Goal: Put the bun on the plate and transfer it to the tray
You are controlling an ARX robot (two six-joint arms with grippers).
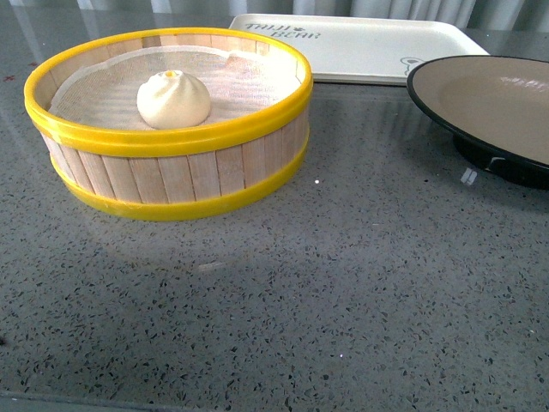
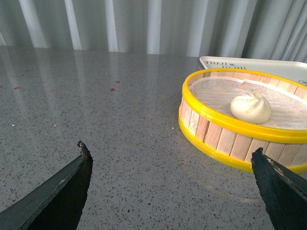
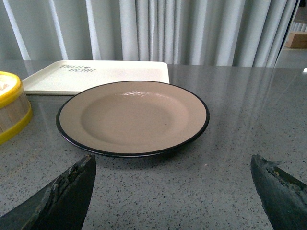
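The cream-white bun (image 1: 174, 99) sits inside a round yellow-rimmed steamer basket (image 1: 171, 137) at the left of the front view. The taupe plate (image 1: 506, 107) with a black rim lies at the right, empty. The cream tray (image 1: 360, 47) lies behind both, empty. Neither arm shows in the front view. In the left wrist view my left gripper (image 2: 170, 153) is open and empty above the table, short of the basket (image 2: 225, 139) and the bun (image 2: 251, 108). In the right wrist view my right gripper (image 3: 172, 160) is open and empty, just short of the plate (image 3: 132, 117); the tray (image 3: 96, 75) lies beyond it.
The grey speckled stone table (image 1: 300, 292) bears everything. Pale curtains (image 3: 192, 31) hang behind the table's far edge. The basket's edge (image 3: 9, 112) shows beside the plate in the right wrist view.
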